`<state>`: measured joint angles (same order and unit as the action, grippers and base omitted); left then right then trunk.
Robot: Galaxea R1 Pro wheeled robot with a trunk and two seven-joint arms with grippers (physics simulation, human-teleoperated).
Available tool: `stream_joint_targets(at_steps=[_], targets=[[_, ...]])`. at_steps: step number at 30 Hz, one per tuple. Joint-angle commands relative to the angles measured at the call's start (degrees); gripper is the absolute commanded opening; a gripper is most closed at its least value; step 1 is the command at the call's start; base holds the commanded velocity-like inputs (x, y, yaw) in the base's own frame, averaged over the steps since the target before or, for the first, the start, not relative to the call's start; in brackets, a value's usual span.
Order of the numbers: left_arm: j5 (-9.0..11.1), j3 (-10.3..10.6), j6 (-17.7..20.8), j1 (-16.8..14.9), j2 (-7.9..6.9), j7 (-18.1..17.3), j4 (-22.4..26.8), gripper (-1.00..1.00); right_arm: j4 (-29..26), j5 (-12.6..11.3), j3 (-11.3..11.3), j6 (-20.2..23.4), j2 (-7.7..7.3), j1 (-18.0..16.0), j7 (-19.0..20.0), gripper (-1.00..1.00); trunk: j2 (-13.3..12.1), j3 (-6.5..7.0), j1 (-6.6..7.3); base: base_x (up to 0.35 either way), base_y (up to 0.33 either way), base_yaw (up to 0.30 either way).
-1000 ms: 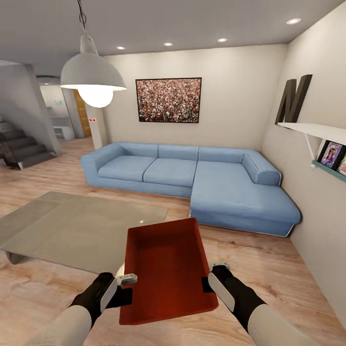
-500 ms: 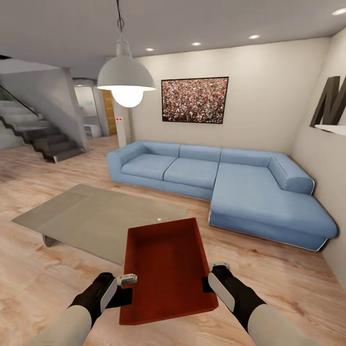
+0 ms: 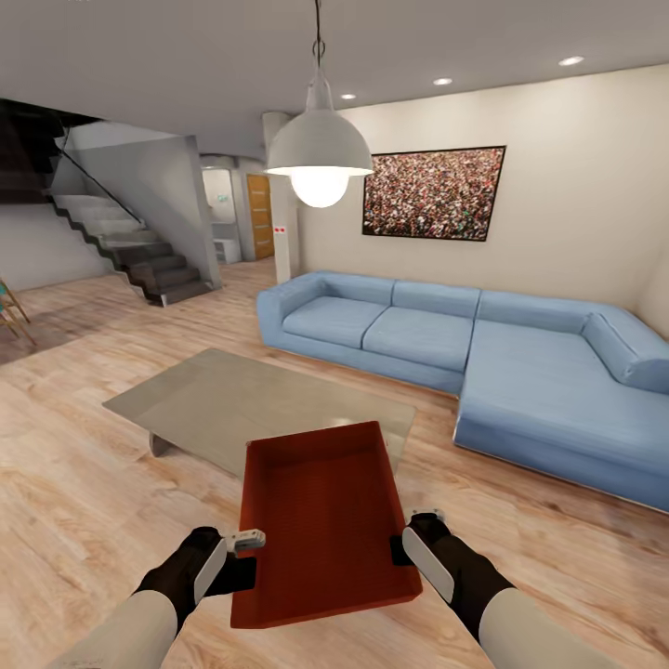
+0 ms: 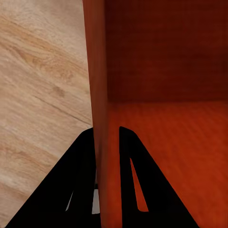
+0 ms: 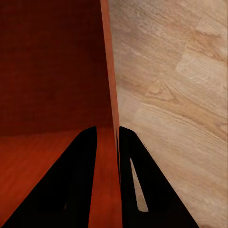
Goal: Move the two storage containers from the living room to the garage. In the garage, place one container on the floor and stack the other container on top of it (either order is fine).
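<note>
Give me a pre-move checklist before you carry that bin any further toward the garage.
1. Left gripper clamped on the bin's side wall: ok, one finger on each side of the wall.
2. Right gripper clamped on the opposite wall: ok, fingers straddle it.
3. Orange-red bin held clear of the wood floor: ok, carried between both arms.
4. Bin empty, nothing to spill: ok.
5. Path past the low table just ahead: not ok straight on; steer around it.
6. Second bin located: cannot tell.
7. Garage route: cannot tell; a hallway shows beyond the stairs.
</note>
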<state>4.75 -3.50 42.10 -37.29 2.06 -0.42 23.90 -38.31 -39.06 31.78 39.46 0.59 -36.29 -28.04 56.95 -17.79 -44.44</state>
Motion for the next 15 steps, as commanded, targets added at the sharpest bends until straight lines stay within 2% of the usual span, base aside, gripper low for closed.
stream_joint_targets(at_steps=[1, 15], targets=[[0.86, -0.45, 0.26, -0.06, 0.11, 0.10, 0.09, -1.00, -0.01, -0.67, 0.39, 0.27, 0.02, -0.01, -0.52, -1.00, 0.06, -0.07, -0.02, 0.096, 0.287, 0.045], [0.87, -0.46, 0.26, -0.06, 0.10, 0.08, 0.09, -1.00, -0.03, -0.67, 0.39, 0.27, 0.02, -0.01, -0.55, -1.00, 0.06, -0.07, -0.02, 0.143, 0.272, 0.005]])
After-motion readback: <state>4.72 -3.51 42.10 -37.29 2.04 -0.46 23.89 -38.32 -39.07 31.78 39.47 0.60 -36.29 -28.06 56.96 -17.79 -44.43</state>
